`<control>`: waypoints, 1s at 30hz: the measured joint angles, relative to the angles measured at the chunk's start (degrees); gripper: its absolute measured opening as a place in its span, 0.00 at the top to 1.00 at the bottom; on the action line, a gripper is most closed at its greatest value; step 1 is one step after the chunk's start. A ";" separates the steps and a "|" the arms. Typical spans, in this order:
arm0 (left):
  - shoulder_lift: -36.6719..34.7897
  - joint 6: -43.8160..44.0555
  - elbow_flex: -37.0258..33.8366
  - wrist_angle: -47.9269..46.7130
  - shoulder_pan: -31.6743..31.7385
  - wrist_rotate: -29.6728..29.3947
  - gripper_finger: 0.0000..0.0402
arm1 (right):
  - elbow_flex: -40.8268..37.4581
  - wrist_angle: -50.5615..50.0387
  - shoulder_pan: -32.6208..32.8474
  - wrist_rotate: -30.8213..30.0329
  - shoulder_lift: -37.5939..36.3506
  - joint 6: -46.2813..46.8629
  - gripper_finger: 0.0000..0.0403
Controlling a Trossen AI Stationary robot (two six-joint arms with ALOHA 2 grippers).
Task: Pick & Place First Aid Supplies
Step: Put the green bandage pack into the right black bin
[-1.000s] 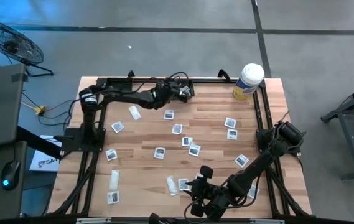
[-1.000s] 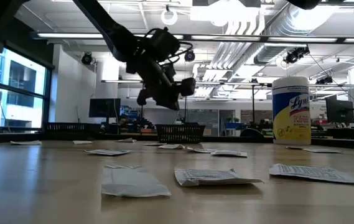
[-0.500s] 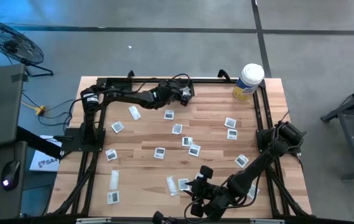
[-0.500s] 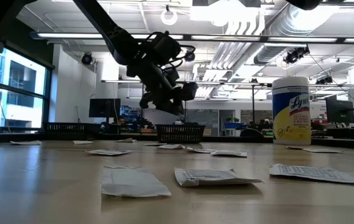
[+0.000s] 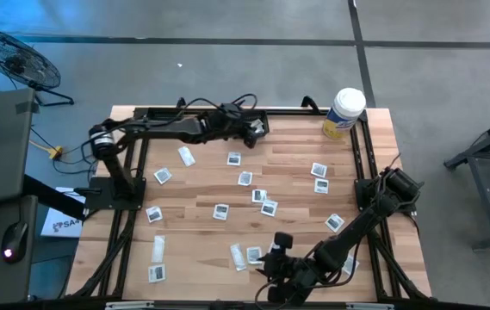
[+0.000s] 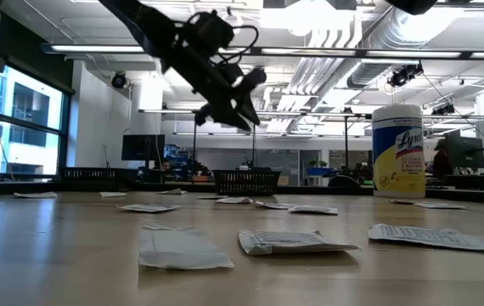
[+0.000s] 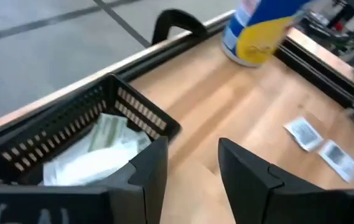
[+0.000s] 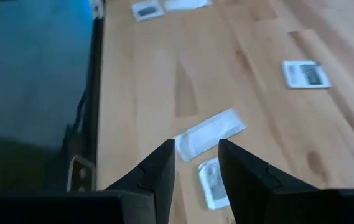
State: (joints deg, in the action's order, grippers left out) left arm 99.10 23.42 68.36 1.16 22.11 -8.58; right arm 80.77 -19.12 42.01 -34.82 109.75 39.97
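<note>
Left wrist view shows the left end effector (image 7: pixel 192 165) with fingers parted and empty, just beside the black basket (image 7: pixel 136 112), where white packets (image 7: pixel 99 152) already lie. This looks like the release step. More packets (image 5: pixel 245 178) lie scattered on the tabletop (image 5: pixel 296 155) near the basket. The right end effector (image 8: pixel 195 165) (narrowly parted, empty) waits far from the basket; next comes another packet.

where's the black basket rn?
High view: the black basket sits at the table's far edge, near the centre, under the left gripper; the white tub stands further right along that edge. Packets already lie inside it.
</note>
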 joint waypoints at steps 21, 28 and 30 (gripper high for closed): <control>-28.34 -5.28 -23.41 -4.35 -7.98 12.10 0.65 | 0.04 8.48 -7.62 15.21 4.84 -10.64 0.71; -44.74 -3.38 -39.40 -3.39 -18.59 4.82 0.65 | 0.04 11.54 -10.42 22.18 8.04 -14.28 0.71; -48.05 -2.14 -43.21 -1.45 -21.43 2.45 0.65 | 0.04 13.79 -10.68 22.30 9.00 -17.13 0.71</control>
State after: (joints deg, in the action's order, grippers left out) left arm 51.05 21.28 25.14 -0.30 0.68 -6.14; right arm 80.82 -5.33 31.33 -12.52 118.76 22.84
